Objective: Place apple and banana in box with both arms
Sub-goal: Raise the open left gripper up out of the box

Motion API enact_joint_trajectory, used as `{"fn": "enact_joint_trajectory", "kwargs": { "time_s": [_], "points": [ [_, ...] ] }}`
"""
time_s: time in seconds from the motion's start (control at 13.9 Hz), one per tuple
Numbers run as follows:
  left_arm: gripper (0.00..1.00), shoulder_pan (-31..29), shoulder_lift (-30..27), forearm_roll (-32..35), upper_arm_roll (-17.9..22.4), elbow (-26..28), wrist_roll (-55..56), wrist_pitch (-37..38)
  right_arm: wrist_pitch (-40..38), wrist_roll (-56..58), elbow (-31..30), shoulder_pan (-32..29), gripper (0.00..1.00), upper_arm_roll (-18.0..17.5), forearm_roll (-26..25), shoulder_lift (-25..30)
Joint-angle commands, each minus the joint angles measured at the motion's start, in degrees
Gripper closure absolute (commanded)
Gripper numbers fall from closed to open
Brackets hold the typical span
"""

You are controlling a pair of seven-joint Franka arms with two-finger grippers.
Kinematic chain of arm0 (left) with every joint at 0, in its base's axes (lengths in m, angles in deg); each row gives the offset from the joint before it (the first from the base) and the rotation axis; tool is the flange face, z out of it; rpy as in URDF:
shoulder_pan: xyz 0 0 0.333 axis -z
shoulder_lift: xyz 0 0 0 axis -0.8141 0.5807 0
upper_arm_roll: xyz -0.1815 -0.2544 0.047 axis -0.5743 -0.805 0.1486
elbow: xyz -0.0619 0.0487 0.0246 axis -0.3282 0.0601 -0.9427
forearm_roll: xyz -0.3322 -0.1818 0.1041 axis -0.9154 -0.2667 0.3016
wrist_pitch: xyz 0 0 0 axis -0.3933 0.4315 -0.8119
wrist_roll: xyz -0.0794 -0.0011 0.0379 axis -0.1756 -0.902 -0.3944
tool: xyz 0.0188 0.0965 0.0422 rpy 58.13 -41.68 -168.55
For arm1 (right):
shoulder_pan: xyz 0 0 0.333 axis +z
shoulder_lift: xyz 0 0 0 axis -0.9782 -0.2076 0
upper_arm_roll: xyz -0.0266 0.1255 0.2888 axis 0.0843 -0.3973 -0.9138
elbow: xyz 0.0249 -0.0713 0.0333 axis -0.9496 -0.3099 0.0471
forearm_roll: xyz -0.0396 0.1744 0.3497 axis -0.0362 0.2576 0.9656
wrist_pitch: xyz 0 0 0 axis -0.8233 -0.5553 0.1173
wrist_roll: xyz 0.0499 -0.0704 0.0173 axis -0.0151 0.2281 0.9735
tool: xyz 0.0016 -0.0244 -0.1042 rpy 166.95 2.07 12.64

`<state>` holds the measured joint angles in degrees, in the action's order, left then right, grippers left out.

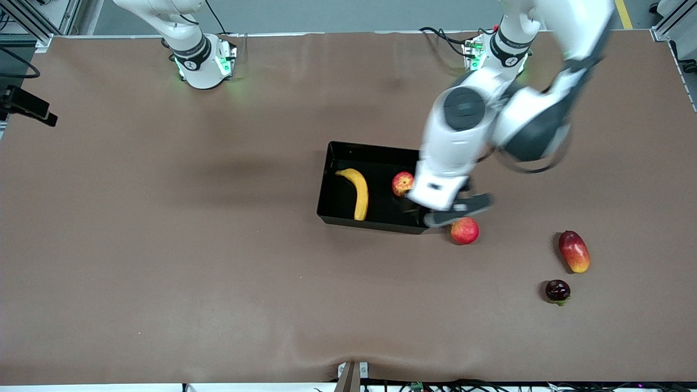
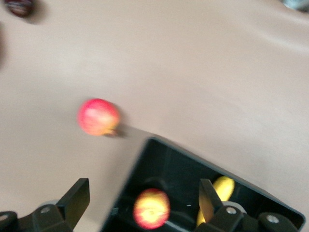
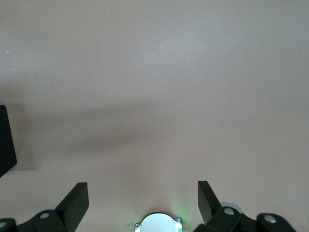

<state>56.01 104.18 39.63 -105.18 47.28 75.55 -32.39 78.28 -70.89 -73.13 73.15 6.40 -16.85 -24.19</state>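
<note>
The apple [image 1: 402, 183] and the banana [image 1: 355, 193] both lie in the box [image 1: 370, 153], the apple at about three o'clock from the banana; so the job looks done. The left gripper [image 2: 145, 205] hangs over the box with its jaws spread wide and holds nothing; the right gripper [image 3: 143, 203] waits over bare table, jaws spread too.

Two white jointed arms, glossy shells, black joint bands. Left arm [image 1: 463, 141]: round dark grey cap on one joint, black cabling. Right arm [image 1: 188, 49]: black band, green base lights. Black two-finger pincers, silver screws at finger mounts.
</note>
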Motion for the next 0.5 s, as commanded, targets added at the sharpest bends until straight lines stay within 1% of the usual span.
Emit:
{"fn": "enact_joint_trajectory", "kwargs": {
  "time_s": [0.0, 0.22, 0.36, 0.43],
  "points": [
    [0.0, -6.85, -4.87, -5.51, -0.28, 1.74, -5.94, 4.81, -1.09, -0.4, 0.99, 0.73, 0.0, 0.17, 0.13, -0.56],
    [0.0, -13.35, -8.56, -6.23, -0.28, 0.33, -15.7, 11.75, -1.09, -0.4, 1.07, 0.73, 0.0, 0.17, 0.13, -0.56],
    [0.0, -18.01, -11.72, -8.15, -0.2, 0.59, -20.36, 15.18, -1.0, -0.48, 0.99, 0.82, 0.0, 0.17, 0.22, -0.65],
    [0.0, -19.34, -12.87, -8.25, -0.11, 0.77, -23.09, 15.81, -1.0, -0.57, 0.99, 0.91, 0.0, 0.17, 0.22, -0.65]
  ]
}}
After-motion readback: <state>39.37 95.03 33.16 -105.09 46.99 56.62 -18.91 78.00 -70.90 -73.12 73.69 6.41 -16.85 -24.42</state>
